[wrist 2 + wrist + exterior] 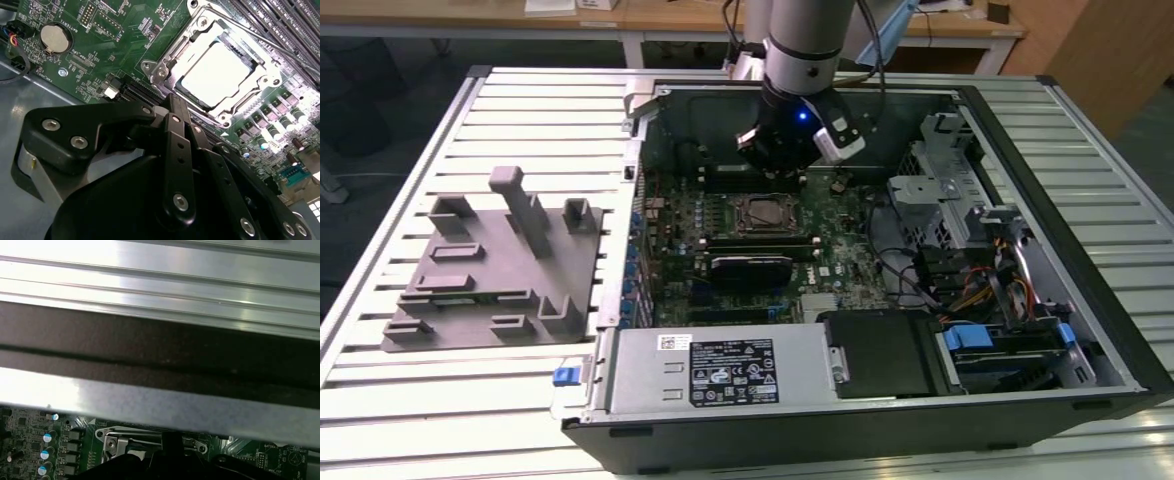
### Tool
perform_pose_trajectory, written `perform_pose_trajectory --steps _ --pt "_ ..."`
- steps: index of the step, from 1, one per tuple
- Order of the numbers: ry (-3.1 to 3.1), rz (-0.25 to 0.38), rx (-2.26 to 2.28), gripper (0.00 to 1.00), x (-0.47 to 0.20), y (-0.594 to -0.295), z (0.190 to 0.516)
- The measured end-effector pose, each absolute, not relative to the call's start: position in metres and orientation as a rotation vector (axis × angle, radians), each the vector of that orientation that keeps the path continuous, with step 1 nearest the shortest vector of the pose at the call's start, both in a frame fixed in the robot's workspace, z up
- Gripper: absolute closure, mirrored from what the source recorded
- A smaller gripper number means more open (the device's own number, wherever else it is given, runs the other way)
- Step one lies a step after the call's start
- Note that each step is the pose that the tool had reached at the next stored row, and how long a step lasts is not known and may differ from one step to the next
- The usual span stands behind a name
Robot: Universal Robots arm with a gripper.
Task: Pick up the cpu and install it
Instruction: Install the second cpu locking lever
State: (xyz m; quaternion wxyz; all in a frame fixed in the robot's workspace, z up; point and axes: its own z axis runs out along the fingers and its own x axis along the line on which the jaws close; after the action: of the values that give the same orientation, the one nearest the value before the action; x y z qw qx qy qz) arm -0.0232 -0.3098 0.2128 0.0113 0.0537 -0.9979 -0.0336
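Note:
The cpu [215, 75], a shiny silver-grey square, lies flat inside the motherboard socket, with the socket's metal frame [165, 67] around it. In the exterior view the cpu [767, 213] sits mid-board inside the open computer case. My gripper [771, 165] hangs over the board just beyond the socket, towards the case's far wall. In the second wrist view its black fingers [173, 112] meet in one line with nothing between them, a short way from the socket's corner. In the first wrist view, part of the socket frame [112, 442] peeks out under the case wall.
A grey moulded tray [494, 270] lies on the slatted table at the exterior view's left. Inside the case are a power supply [720, 370] at the front, a drive cage and cables [961, 260] at the right, memory slots [280, 20] and a coin battery [54, 39].

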Motion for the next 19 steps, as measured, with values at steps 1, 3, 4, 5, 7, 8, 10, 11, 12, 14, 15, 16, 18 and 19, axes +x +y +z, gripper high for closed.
perform_pose_trajectory --steps 1,3,4,5,7,8,10,11,12,14,15,16,18,19 --pt "-3.113 -0.105 0.168 0.89 -0.0232 -0.3102 0.2129" --pt "-3.113 -0.105 0.168 0.89 -0.0231 -0.3109 0.2128" --pt "-3.113 -0.105 0.168 0.89 -0.0231 -0.3113 0.2128" --pt "-3.113 -0.105 0.168 0.89 -0.023 -0.3117 0.2128" --pt "-3.113 -0.105 0.168 0.89 -0.023 -0.3125 0.2128" --pt "-3.113 -0.105 0.168 0.89 -0.0229 -0.3127 0.2128" --pt "-3.113 -0.105 0.168 0.89 -0.0229 -0.3133 0.2128" --pt "-3.113 -0.105 0.168 0.89 -0.0229 -0.3136 0.2128" --pt "-3.113 -0.105 0.168 0.89 -0.0229 -0.314 0.2128" --pt "-3.113 -0.105 0.168 0.89 -0.0229 -0.3147 0.2128" --pt "-3.113 -0.105 0.167 0.89 -0.0229 -0.3149 0.2128" --pt "-3.113 -0.105 0.167 0.89 -0.0229 -0.3152 0.2128" --pt "-3.113 -0.105 0.168 0.89 -0.0229 -0.3161 0.2128" --pt "-3.113 -0.105 0.168 0.89 -0.0228 -0.317 0.2128"
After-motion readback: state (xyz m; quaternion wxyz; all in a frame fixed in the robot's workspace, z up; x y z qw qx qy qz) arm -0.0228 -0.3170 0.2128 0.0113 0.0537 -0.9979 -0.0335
